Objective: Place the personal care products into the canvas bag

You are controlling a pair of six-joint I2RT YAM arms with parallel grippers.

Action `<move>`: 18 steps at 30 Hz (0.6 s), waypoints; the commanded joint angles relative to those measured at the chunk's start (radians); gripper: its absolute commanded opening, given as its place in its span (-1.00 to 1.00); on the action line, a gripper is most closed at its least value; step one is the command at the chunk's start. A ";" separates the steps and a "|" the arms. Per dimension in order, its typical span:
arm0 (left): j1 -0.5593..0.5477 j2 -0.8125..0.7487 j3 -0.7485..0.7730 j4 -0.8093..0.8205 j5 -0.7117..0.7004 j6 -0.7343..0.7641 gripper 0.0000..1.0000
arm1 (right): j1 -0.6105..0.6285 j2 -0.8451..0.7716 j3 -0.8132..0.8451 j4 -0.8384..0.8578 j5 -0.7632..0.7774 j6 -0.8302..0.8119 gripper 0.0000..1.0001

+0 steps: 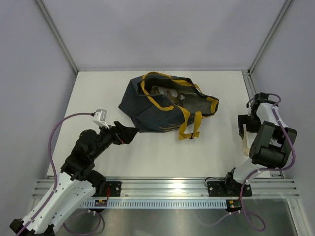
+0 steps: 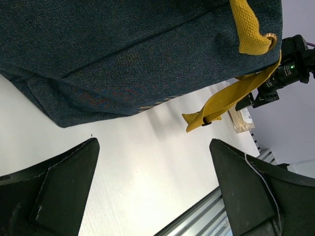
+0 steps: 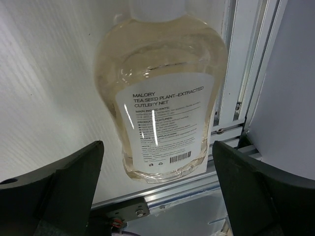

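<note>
- Hovering well above the table [image 1: 147, 157] at the bag's near-left corner, the left gripper [image 2: 153, 142] is spread wide with nothing between its fingers. It looks posted there to steady or pin the floppy cloth, though it grips none of it.
- Slumped on its side at mid-table, the bag [image 1: 147, 110] turns its mouth up and to the far right. That slack opening is likely why a helping arm waits at its corner.
- Inside the mouth lie pale shapes that look like pouches [image 1: 165, 92] already in. I cannot count them.
- A yellow strap [image 2: 221, 101] droops over the bag's near wall onto the table, clear of the opening.
- One pale bottle [image 3: 157, 88] lies flat, label up, near the table's right edge, just beside the rail [image 3: 236, 73] and well apart from the bag.
- Directly above it, the right gripper [image 3: 157, 147] has its fingers parted to either side of the bottle's bottom end, not touching. This reads as lining up for a grasp, and the soft body may squash or slip when squeezed.
</note>
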 commanded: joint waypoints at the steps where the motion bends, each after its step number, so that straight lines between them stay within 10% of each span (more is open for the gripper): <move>1: 0.001 -0.013 -0.025 0.061 -0.001 -0.019 0.98 | -0.046 0.055 0.088 -0.045 -0.065 0.034 0.99; 18: 0.001 0.033 0.012 0.070 0.001 -0.022 0.98 | -0.084 0.278 0.068 -0.020 -0.225 0.080 0.96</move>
